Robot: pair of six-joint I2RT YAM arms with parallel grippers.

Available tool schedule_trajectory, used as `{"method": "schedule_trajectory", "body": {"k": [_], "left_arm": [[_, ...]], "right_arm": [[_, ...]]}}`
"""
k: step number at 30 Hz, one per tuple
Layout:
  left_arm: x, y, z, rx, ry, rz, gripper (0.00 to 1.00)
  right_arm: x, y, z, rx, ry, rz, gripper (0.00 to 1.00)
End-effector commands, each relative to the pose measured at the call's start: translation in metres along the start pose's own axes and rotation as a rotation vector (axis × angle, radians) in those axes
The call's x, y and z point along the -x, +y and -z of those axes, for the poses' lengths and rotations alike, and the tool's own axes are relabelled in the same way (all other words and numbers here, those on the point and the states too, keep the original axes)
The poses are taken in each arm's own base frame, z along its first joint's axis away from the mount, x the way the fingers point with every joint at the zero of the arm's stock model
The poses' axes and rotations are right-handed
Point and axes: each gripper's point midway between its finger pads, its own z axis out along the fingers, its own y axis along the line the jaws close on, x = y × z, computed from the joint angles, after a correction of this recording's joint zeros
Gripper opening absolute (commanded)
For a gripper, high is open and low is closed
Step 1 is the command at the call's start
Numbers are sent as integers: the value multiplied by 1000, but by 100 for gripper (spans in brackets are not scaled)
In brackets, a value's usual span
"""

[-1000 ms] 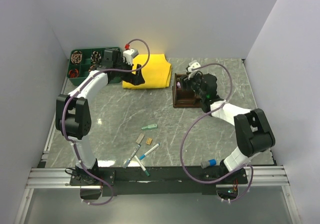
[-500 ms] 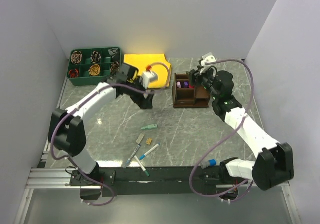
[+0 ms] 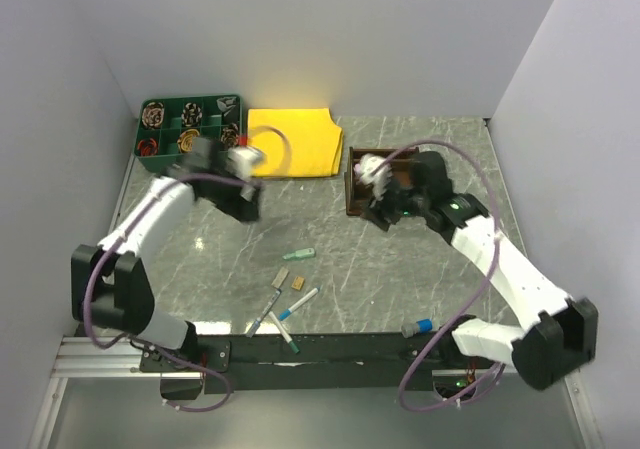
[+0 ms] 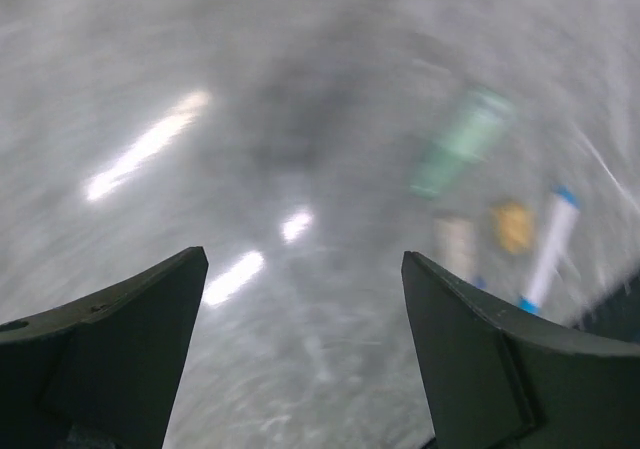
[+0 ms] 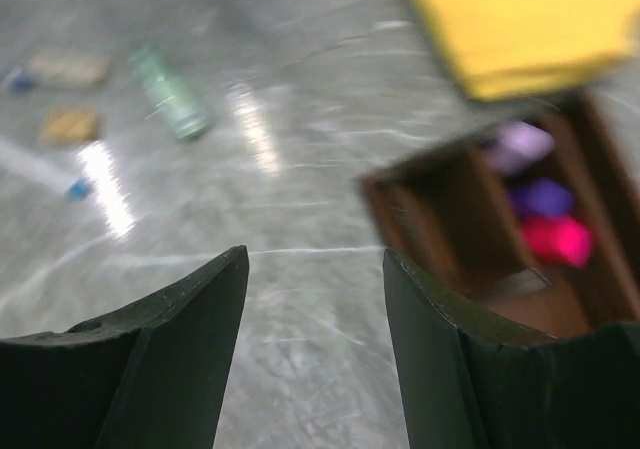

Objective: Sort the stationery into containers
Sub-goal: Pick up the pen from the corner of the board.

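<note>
Two tan erasers [image 3: 298,283], three pens [image 5: 545,197] in organiser [image 5: 400,219]

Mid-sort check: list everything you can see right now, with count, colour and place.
organiser: one, dark brown, back right of centre
stored markers: three caps, pink, purple, lilac, inside the organiser
loose pens: three, white-bodied, front centre
stub marker: one, green, centre
blocks: two, tan, beside the pens
cloth: one, yellow, back centre
tray: one, green, back left, holding coils
blue-capped item: one, by the right arm's base
left gripper: open, empty
right gripper: open, empty
</note>
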Motion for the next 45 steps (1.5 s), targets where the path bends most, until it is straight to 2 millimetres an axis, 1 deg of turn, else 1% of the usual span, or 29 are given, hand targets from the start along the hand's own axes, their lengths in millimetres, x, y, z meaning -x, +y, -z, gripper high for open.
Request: {"method": "schedule_trajectory", "body": {"k": [1,2,3,4,5,6,7,8,9,10,11,12,13,14,15,17,18,19,20,21,24,26,27,30,32,39,41,44,45], "left_arm": [[25,112,45,182,-183,315,87],[27,123,50,195,-210,352,87],[34,134,58,215,-270,386,88],[32,146,66,239,-303,416,88],[33,148,72,258,-328,418,89],[32,152,72,274,-347,424,89],[30,156,74,288,-354,432,89],[29,156,78,298,-368,432,90],[25,156,77,297,-370,451,90],[24,159,81,307,-387,452,90],[24,157,86,309,-404,445,90],[17,157,83,310,-398,455,91],[16,159,86,322,-412,451,91],[11,158,86,330,-409,459,91],[8,159,88,338,-412,461,91],[6,158,90,342,-422,461,92],[6,158,92,343,-434,496,92],[6,159,94,348,-439,496,92],[8,159,95,352,-445,494,92],[8,160,97,354,-446,492,92],[10,161,98,356,-442,486,92],[11,163,99,362,-441,476,92],[12,164,101,365,-445,475,92],[14,168,104,384,-458,469,93],[16,166,105,374,-465,465,93],[10,163,107,390,-456,473,93],[9,163,108,397,-451,478,93],[9,165,111,411,-443,487,93],[8,164,110,407,-437,490,93]], "right_arm": [[-7,75,-20,382,98,251,65],[-15,83,-34,427,128,293,65],[-7,105,-44,480,123,361,65],[-9,110,-53,489,147,402,64],[-19,119,-69,527,188,430,63],[-12,142,-78,580,186,494,61],[-16,149,-85,592,220,527,56],[-27,164,-96,646,257,548,55],[-24,173,-101,663,256,564,54],[-22,191,-103,700,252,594,54],[-26,200,-107,724,260,601,54],[-22,206,-112,730,242,613,54],[-20,214,-115,743,233,620,54],[-24,218,-121,757,245,611,54],[-17,219,-125,756,234,622,54],[-20,228,-130,782,234,670,54],[-19,228,-133,776,230,684,54],[-18,231,-134,777,228,688,54],[-20,239,-137,793,233,694,53],[-18,241,-139,789,230,696,52],[-20,256,-142,810,234,703,51],[-25,262,-142,823,249,705,50],[-29,270,-140,839,256,716,49],[-39,278,-139,849,283,720,47],[-44,280,-139,846,300,711,47],[-48,279,-140,839,295,718,47],[-46,279,-138,834,289,713,47],[-51,278,-135,833,290,719,46],[-55,279,-133,840,296,720,45]]}}
